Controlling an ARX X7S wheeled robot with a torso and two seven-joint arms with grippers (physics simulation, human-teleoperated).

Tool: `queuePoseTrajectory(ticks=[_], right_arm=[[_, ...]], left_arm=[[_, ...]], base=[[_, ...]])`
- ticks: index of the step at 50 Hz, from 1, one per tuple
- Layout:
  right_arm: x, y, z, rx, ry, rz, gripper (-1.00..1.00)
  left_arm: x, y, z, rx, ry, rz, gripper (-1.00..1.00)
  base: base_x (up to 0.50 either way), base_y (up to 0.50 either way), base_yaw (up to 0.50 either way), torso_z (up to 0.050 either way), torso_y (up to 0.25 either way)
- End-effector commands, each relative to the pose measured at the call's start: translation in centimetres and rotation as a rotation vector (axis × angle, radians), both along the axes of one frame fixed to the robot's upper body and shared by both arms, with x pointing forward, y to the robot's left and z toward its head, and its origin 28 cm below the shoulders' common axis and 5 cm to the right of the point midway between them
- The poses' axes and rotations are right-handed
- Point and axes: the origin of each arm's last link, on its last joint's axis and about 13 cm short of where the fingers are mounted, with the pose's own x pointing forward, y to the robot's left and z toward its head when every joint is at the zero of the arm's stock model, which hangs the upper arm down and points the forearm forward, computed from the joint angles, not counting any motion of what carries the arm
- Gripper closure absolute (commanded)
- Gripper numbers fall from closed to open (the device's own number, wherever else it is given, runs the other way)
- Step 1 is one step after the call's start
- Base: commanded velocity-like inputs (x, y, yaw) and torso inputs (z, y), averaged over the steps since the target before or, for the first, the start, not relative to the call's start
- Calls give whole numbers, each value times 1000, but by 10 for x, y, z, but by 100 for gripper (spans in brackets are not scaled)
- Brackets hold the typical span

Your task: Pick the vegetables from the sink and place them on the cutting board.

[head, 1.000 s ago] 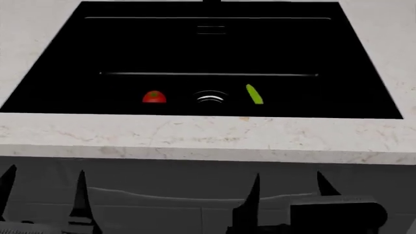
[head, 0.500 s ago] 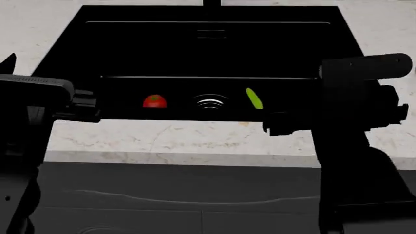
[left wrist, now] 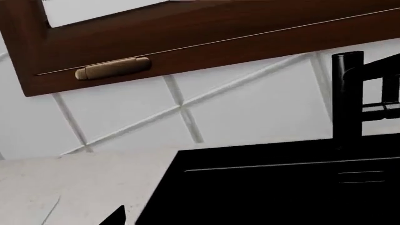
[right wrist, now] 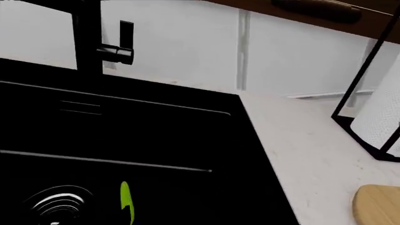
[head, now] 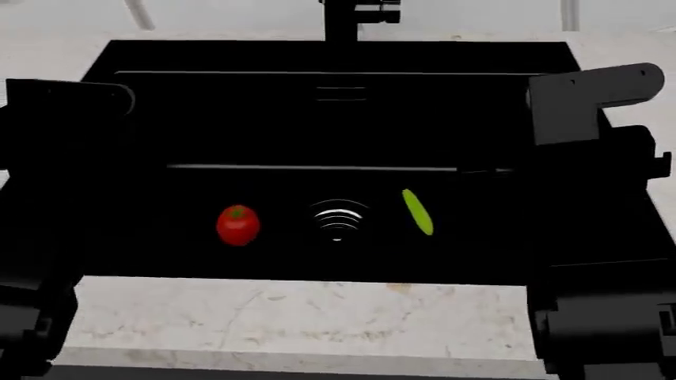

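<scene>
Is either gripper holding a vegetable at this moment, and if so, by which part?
Nothing is held. The tomato and the green vegetable both lie loose on the sink floor beside the drain; neither gripper's fingertips are clearly visible.

You will find no text, label, brand, number or sign that can be read in any of these views.

Marble countertop [head: 317, 321], tiled wall [left wrist: 237, 108], paper towel holder [right wrist: 368, 93]
</scene>
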Motion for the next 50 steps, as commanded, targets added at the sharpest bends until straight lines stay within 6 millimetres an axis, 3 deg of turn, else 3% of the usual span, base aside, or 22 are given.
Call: queuePoseTrajectory(ticks=[1, 6, 12, 21, 38, 45, 50], right_arm=[[0, -1, -4, -42, 25, -10, -100], [-1, -2, -7, -47, 41, -3, -100], [-1, -2, -7, -53, 33, -6, -100], [-2, -5, -12, -48, 28, -8, -100], [-11, -1, 1, -46, 41, 58, -100], [-29, -7, 8, -66, 69, 110, -100], [-36, -10, 7, -46, 67, 139, -100]], left_arm=[[1, -2, -3, -28, 48, -13, -100], [-1, 6, -7, -195, 177, -116, -100], [6, 9, -10, -175, 174, -98, -100], [0, 7, -7, -94, 147, -73, -100], [-1, 12, -4, -90, 146, -64, -100], [-7, 25, -13, -55, 151, -85, -100], [-11, 29, -6, -72, 146, -127, -100]], base=[[500, 0, 0, 0, 0], [500, 0, 0, 0, 0], [500, 0, 0, 0, 0], [500, 0, 0, 0, 2], [500, 0, 0, 0, 1], [500, 0, 0, 0, 1], [500, 0, 0, 0, 2]])
